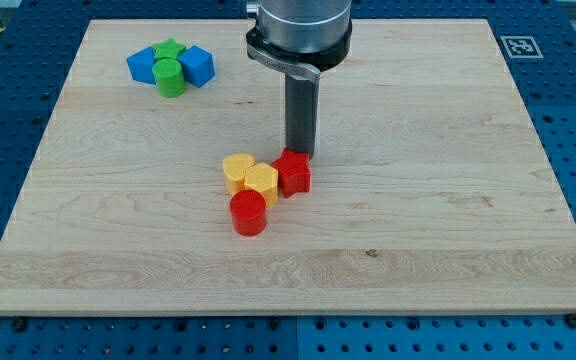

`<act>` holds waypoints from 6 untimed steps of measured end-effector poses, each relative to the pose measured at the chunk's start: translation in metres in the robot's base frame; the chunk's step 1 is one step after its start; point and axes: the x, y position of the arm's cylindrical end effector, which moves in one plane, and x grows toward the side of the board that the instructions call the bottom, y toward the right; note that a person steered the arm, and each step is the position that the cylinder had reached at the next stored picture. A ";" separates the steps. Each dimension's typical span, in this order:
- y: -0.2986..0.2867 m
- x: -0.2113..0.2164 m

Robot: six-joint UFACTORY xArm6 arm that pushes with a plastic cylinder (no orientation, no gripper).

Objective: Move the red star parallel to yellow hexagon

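Note:
The red star (pixel 294 172) sits near the board's middle, touching the right side of the yellow hexagon (pixel 262 183). A second yellow block (pixel 237 171) touches the hexagon's left side. A red cylinder (pixel 249 213) stands just below the hexagon. My tip (pixel 299 152) is right behind the red star, at its top edge, and seems to touch it.
A cluster at the view's top left holds a green star (pixel 170 50), a green cylinder (pixel 171 77) and two blue blocks (pixel 143 66) (pixel 198 66). The wooden board (pixel 448 200) lies on a blue perforated table. A marker tag (pixel 519 46) is at the board's top right corner.

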 end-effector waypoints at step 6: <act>-0.058 0.019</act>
